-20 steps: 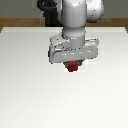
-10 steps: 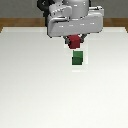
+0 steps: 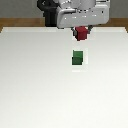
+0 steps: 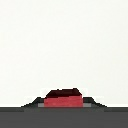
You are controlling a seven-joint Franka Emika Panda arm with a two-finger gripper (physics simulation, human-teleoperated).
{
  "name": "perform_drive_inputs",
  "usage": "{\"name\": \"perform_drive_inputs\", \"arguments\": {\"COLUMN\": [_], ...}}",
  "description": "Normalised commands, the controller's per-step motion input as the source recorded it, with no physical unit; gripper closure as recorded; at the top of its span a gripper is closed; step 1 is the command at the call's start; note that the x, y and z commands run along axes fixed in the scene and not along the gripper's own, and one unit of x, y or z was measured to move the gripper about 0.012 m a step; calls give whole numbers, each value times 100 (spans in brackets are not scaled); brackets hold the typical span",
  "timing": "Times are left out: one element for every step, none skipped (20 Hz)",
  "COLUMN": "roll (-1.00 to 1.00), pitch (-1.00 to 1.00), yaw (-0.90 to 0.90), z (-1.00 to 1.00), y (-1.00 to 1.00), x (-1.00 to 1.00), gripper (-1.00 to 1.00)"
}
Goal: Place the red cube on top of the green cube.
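Tool (image 3: 81,36) w/ red cube (image 3: 82,33) lifted higher; green cube (image 3: 77,58) now exposed below.

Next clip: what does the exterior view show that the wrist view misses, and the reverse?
Only the exterior view shows the green cube on the white table, plus the arm's body and the red cube raised above the table. Only the wrist view shows the red cube close up, with a dark finger edge on either side of it. Both show the red cube in the gripper and the white surface.

bright even light, coarse pixelated renders, no shadow beside green cube (image 3: 77,57)
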Motion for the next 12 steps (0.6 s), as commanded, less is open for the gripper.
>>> {"name": "perform_drive_inputs", "arguments": {"roll": [0, 0, 0, 0, 0, 0, 0, 0, 0, 0, 0, 0], "pitch": [0, 0, 0, 0, 0, 0, 0, 0, 0, 0, 0, 0], "yaw": [0, 0, 0, 0, 0, 0, 0, 0, 0, 0, 0, 0], "z": [0, 0, 0, 0, 0, 0, 0, 0, 0, 0, 0, 0], "y": [0, 0, 0, 0, -100, 0, 0, 0, 0, 0, 0, 0], "x": [0, 0, 0, -100, 0, 0, 0, 0, 0, -100, -100, 0], "gripper": [100, 100, 100, 100, 100, 100, 100, 100, 100, 100, 100, 100]}}
